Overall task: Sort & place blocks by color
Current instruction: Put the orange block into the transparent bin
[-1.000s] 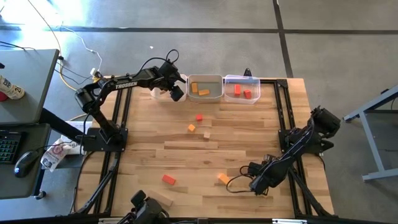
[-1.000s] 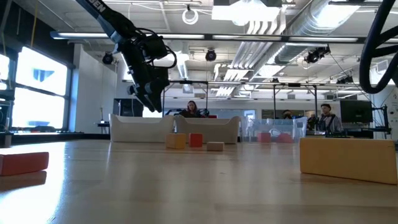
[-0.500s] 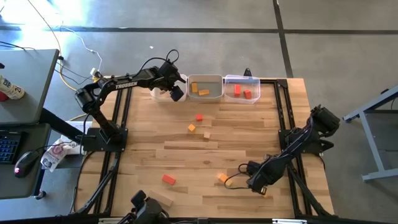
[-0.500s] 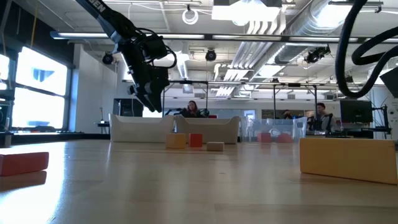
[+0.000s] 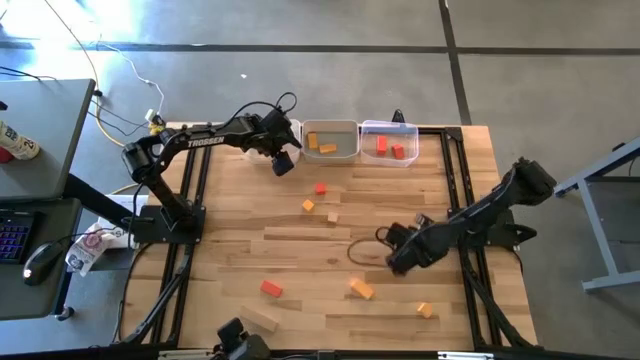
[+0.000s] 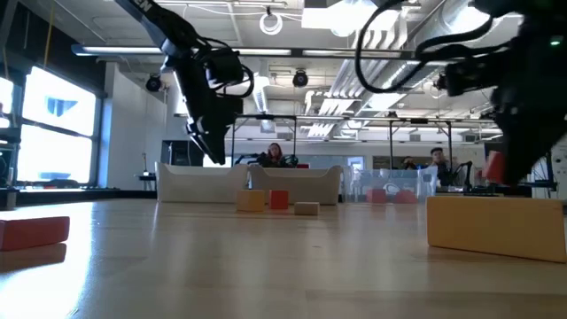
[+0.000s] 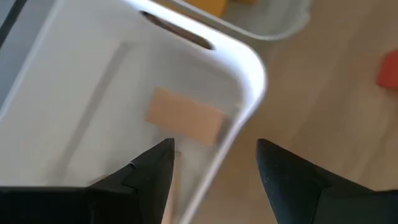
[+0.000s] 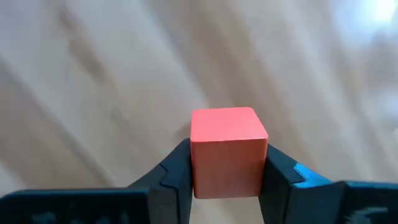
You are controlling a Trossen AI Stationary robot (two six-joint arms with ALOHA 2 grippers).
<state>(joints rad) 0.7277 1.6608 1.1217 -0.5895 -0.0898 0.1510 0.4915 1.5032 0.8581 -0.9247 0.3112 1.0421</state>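
Note:
My right gripper [image 8: 228, 163] is shut on a red cube [image 8: 227, 140] and hangs above the table's right middle [image 5: 393, 262]; the low view shows the cube [image 6: 493, 166] in the air. My left gripper [image 7: 214, 158] is open over the white bin [image 7: 252, 68] at the far edge [image 5: 283, 163]. At least two plain wood blocks lie on that bin's floor. Loose on the table are a red cube [image 5: 320, 187], orange blocks [image 5: 308, 205] [image 5: 361, 289] [image 5: 425, 310], a plain cube [image 5: 332, 216], a red bar [image 5: 271, 288] and a plain bar [image 5: 262, 322]. My right gripper pinches the red cube between its two fingers [image 8: 177, 171], one on each of two opposite side faces [image 8: 198, 163]. The cube is lifted clear of the table.
Three bins stand in a row at the far edge: the white one, a middle bin [image 5: 348, 128] holding orange blocks and a clear bin [image 5: 400, 128] holding red ones. Black frame rails [image 5: 195, 190] run along both table sides. People sit in the room beyond.
My right gripper has risen from near the table's near edge and moved toward the far edge and the left, coming into the low view with the red cube. An orange block that it covered now shows near the near edge.

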